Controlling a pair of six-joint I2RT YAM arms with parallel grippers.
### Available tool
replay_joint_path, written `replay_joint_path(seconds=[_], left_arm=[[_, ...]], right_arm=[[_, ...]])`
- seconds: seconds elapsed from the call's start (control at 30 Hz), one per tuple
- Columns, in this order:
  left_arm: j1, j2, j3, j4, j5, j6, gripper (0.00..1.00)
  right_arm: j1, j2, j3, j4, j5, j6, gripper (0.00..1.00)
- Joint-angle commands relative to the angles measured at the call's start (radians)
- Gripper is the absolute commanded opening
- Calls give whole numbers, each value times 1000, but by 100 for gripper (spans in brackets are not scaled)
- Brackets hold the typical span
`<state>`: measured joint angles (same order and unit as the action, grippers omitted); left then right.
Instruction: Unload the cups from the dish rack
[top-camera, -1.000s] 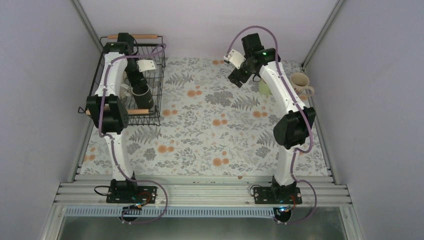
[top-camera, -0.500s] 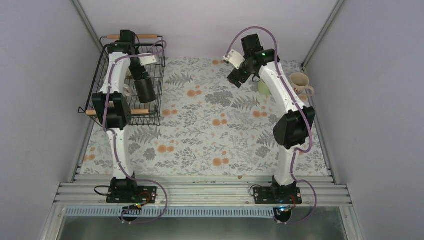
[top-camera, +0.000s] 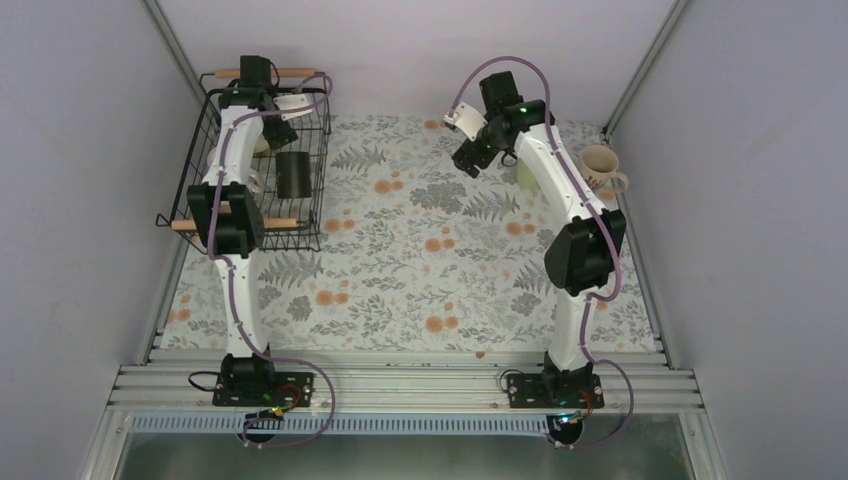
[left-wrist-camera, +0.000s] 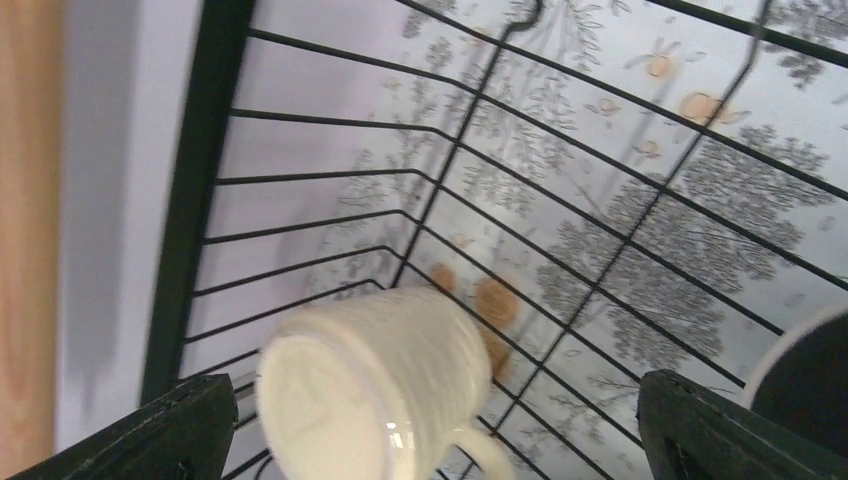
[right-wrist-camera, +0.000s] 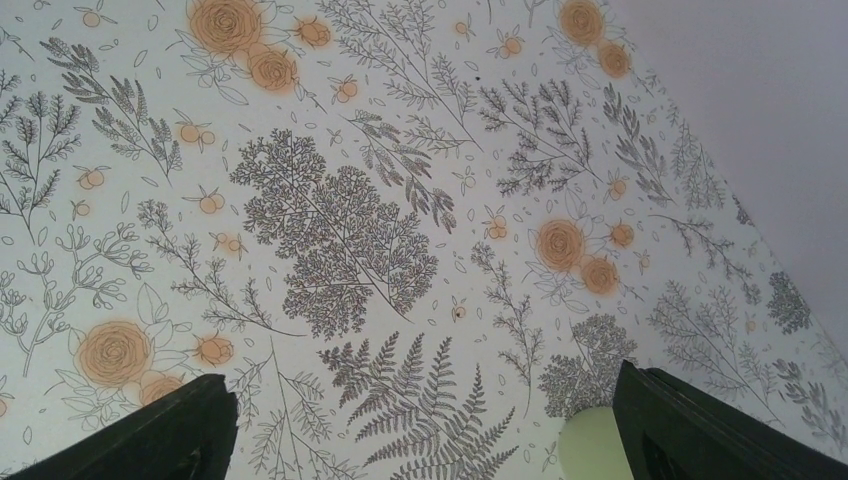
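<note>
Withdrawal is the change on the left: the left end effector (left-wrist-camera: 437, 400) has pulled back from the black mug (top-camera: 293, 173) toward the far end of the rack (top-camera: 312, 205), leaving that mug inside by the right wall. Nothing came out, so this looks like a released or missed grasp. Its fingers are spread wide and hold nothing. A cream mug (left-wrist-camera: 370, 390) lies on its side on the rack floor directly between them, the likelier next pick. The right end effector (right-wrist-camera: 425, 400), also spread and empty, hangs over the table (right-wrist-camera: 330, 230) just right of centre. A green mug (right-wrist-camera: 595, 445) stands just beside it, and a beige mug (top-camera: 603, 168) stands farther right.
</note>
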<state>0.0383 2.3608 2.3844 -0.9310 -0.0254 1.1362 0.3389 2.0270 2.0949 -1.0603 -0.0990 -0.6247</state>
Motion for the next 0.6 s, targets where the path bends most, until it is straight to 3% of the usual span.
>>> replay_joint_path(seconds=[0.0,0.23,0.4,0.47,0.57], left_arm=[[12,-45,45,76,17,2,100],[22,-48,65,-10,25,-10,100],[29,-112,27,-97,106,-19,100],[28,-171,-38,-121,148,-33,100],[28,-311,-269,-35,180,-36,100]], right_arm=[[-1,7,-16,21,-24,18,97],[-1,-1,-24,23,-27,16,98],[-1,-5,-41,25,-33,18,98],[-1,-12,-57,34,-32,18,98],[-2,-16,-74,44,-38,20,99]])
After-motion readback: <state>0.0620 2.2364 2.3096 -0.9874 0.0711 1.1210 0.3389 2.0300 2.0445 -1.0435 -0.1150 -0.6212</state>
